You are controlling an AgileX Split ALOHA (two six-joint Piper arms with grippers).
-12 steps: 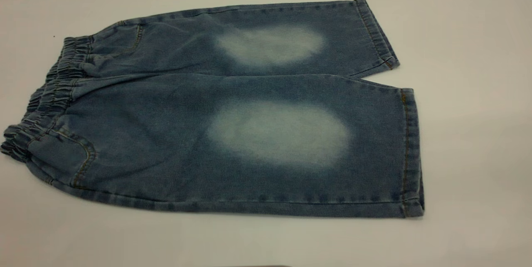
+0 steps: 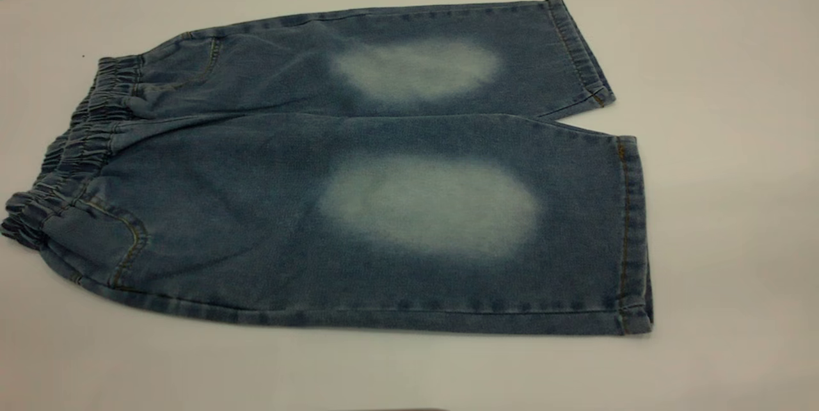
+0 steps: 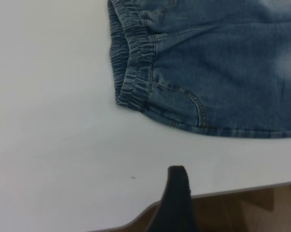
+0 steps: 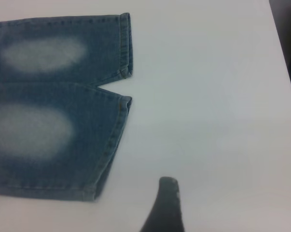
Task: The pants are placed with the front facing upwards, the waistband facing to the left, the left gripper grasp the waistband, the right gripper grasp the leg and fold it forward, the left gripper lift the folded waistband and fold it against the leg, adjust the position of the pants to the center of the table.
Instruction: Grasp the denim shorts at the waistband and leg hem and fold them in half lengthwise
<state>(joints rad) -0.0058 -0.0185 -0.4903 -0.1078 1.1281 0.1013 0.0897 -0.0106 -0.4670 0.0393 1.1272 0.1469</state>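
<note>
Exterior view: denim shorts (image 2: 358, 193) spread flat, front up, across most of the white table (image 2: 723, 206), long axis running along the table's length, elastic waistband (image 2: 70, 155) toward the left edge, two leg hems (image 2: 630, 232) toward the right edge; no fold begun, neither arm visible here. Left wrist view: near corner of the waistband (image 3: 133, 87) with a curved pocket seam beside it, garment cut off at the frame edges; one dark fingertip (image 3: 178, 193) of the left gripper hanging over bare table close to the front edge, apart from the cloth, so the waistband lies just ahead of it. Only that one finger visible (its partner out of frame), so released or clenched cannot be told; nothing visibly held. Right wrist view: both leg hems, the nearer one (image 4: 114, 140) ending near a single dark fingertip (image 4: 167, 203) of the right gripper, over bare table, not touching denim; again one finger only, state impossible to tell. Likely next: each arm reaching forward to its own end, left for waistband, right for leg, both roughly equally near.
</note>
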